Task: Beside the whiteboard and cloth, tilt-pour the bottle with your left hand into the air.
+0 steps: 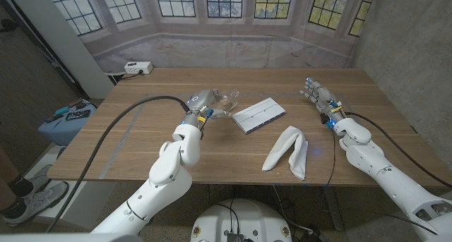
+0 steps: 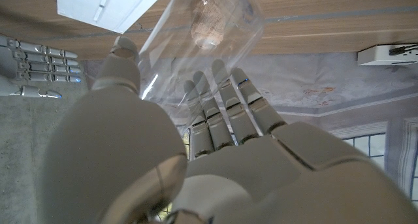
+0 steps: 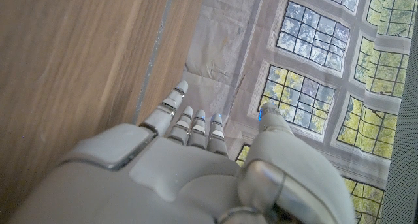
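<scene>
L hand (image 1: 201, 101) grips clear plastic bottle (image 1: 224, 101), tipped on its side above wooden table (image 1: 141, 108), just beside white rectangular whiteboard (image 1: 259, 115). Crumpled white cloth (image 1: 288, 152) lies near whiteboard. R hand (image 1: 316, 94) w/ fingers apart, holding nothing, well apart from bottle

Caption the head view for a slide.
Left hand holds a clear bottle tilted beside the whiteboard and cloth; right hand open.
</scene>
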